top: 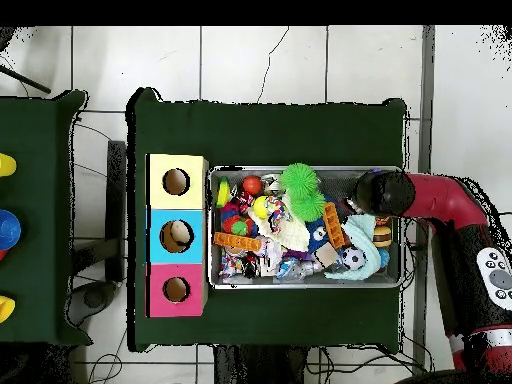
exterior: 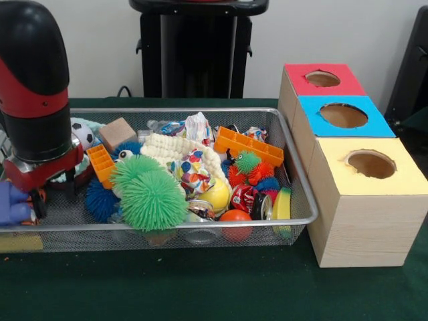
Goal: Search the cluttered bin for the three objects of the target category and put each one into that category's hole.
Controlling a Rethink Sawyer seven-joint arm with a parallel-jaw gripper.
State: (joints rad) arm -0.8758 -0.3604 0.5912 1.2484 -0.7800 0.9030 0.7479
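Note:
The wire mesh bin (exterior: 200,111) stands on the green table, full of toys; it also shows in the overhead view (top: 300,171). My gripper (exterior: 53,194) hangs low over the bin's left end, just above the mesh floor. Its two black fingers stand apart with nothing between them. A purple-blue soft thing (exterior: 13,204) lies just left of it. In the overhead view the arm's end (top: 378,191) covers the gripper. Three wooden boxes stand beside the bin, with holes in a red top (exterior: 322,79), a blue top (exterior: 343,115) and a yellow top (exterior: 371,164).
The bin holds a big green spiky ball (exterior: 150,194), a blue spiky ball (exterior: 100,200), a soccer ball (exterior: 83,136), a wooden block (exterior: 117,132), an orange plastic tray (exterior: 247,144), a yellow ball (exterior: 217,194), an orange ball (exterior: 235,217) and small spiky balls (exterior: 249,164).

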